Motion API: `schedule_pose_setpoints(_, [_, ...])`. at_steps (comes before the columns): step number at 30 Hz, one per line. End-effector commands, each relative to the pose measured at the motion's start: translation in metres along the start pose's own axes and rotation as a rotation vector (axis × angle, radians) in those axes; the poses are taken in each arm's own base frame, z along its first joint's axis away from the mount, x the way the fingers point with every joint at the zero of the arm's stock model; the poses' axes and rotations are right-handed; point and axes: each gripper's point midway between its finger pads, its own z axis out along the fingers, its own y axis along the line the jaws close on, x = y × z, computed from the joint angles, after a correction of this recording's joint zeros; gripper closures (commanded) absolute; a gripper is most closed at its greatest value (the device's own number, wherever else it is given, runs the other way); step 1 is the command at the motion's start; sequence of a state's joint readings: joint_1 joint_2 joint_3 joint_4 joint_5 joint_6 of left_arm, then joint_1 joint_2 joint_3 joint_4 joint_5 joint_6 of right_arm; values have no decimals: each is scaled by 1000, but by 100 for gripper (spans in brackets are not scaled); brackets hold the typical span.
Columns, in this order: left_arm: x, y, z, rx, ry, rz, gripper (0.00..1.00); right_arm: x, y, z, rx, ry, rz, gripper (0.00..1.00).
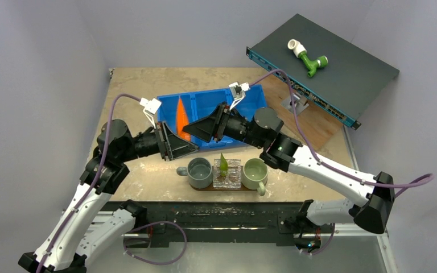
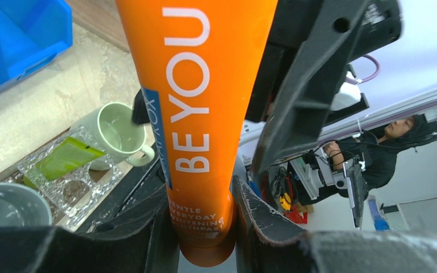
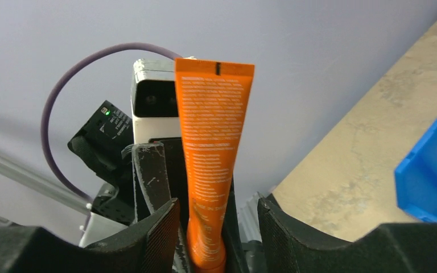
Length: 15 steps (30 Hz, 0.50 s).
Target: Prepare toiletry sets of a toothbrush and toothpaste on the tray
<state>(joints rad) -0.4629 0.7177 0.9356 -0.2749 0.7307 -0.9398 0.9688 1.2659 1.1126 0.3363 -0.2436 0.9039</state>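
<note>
Over the worktop (image 1: 136,85) and its blue bin (image 1: 207,102), short of the dark tray (image 1: 230,189), my left claw (image 2: 205,207) clamps the orange toothpaste tube (image 2: 196,114) by its narrow end while my right claw (image 3: 217,211) stands spread around it, jaws clear, seemingly for a handover.

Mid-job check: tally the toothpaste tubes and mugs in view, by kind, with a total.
Toothpaste tubes: 2, the orange tube and the green tube
Mugs: 2, the grey mug and the pale green mug
Total: 4
</note>
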Motion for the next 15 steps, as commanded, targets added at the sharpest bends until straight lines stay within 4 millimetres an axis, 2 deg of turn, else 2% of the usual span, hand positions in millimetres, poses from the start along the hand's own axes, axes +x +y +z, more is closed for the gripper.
schedule_pose_setpoints(1, [9,5,-6,-22,40,94,100,-29,16,-15,50,-63,-133,45])
schedule_pose_setpoints(7, [23,29,-12,-123,121,155,100,-41,8,-33,167,-69,-221,45])
schedule_pose_setpoints(15, [34,60,-24,-271,214,240,100,-39,-11,-46,323,14,-267,43])
